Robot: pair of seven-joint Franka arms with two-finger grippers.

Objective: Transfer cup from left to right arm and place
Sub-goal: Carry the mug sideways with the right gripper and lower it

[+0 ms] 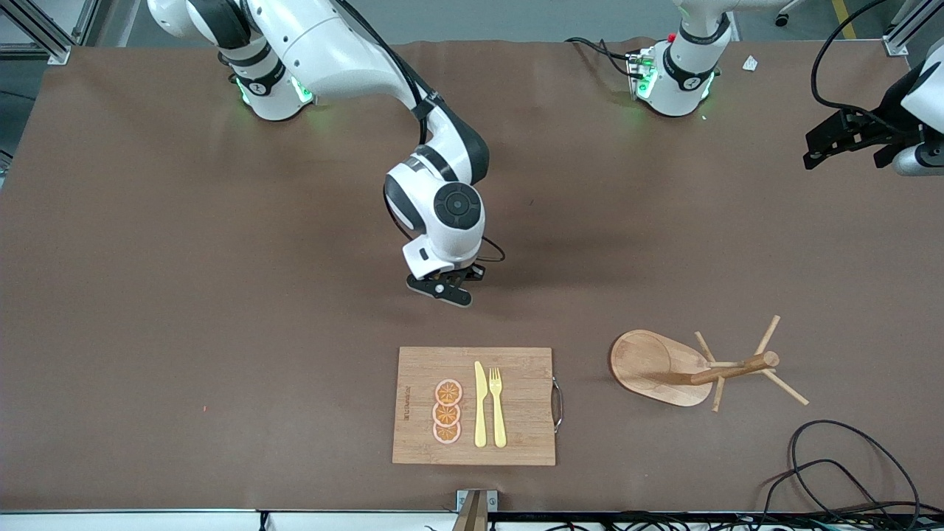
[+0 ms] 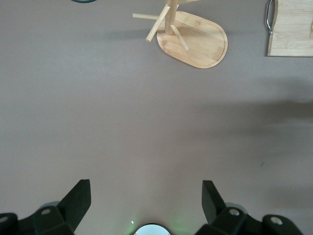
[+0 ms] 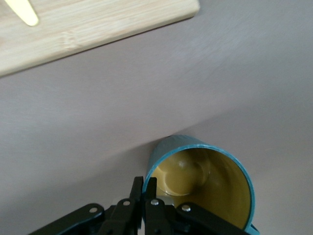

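The cup (image 3: 205, 176) is dark teal with a yellowish inside and shows only in the right wrist view, mouth up, low over the brown table. My right gripper (image 3: 145, 182) is shut on its rim, one finger inside the wall and one outside. In the front view that gripper (image 1: 450, 286) hangs over the middle of the table, and its hand hides the cup. My left gripper (image 1: 815, 151) waits, raised at the left arm's end of the table. The left wrist view shows it (image 2: 145, 190) open, with nothing between its fingers.
A bamboo cutting board (image 1: 523, 435) with orange slices, a yellow knife and a fork lies nearer the front camera than the right gripper. A wooden mug tree (image 1: 656, 365) stands beside it toward the left arm's end. Black cables (image 1: 848, 472) lie at the front corner.
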